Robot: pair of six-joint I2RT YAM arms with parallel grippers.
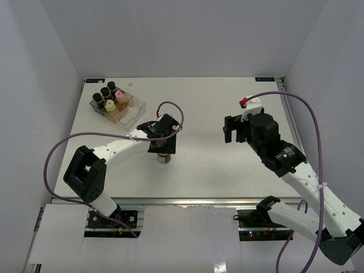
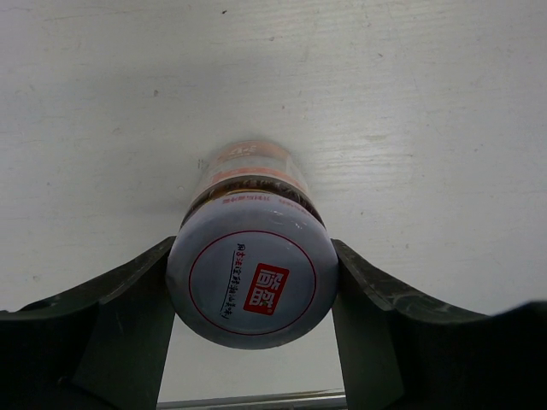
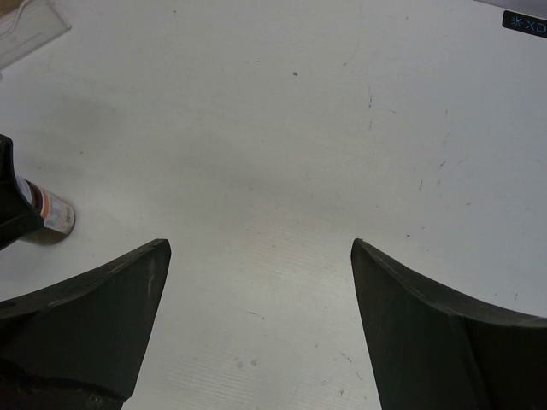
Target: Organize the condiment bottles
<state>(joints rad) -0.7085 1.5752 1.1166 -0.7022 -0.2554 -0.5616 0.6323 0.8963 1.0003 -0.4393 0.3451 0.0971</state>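
Here we are at the left arm (image 1: 114,151), stretched out across the counter (image 1: 199,102) toward its middle, and the left jaws are down on the grey-lidded jar (image 2: 250,286). From the left wrist view you look straight onto that lid, with a red square label inside a thin red ring, and a dark jaw is pressed against it on either side. That's a grip on the jar, right at the lid. The jar stands upright on the counter, left of centre and on the near side of the bin (image 1: 133,111), well apart from it. The right wrist view catches its lower body at the left edge of the frame, orange-banded label showing, base on the white surface.

Up in the far left corner, the clear plastic bin holds the others. Three black-capped bottles (image 1: 105,91) line up along its far-left side, the pink-capped bottle (image 1: 119,95) sits just right of them, and the pale yellow bottle (image 1: 110,105) is on the near side of that group. All five are upright and packed close; which compartment each one stands in, I can't tell from up here.

Over on the right, the right arm (image 1: 284,156) hangs above the counter, pointing left toward the middle, and the right jaws are spread wide with only white counter showing between them
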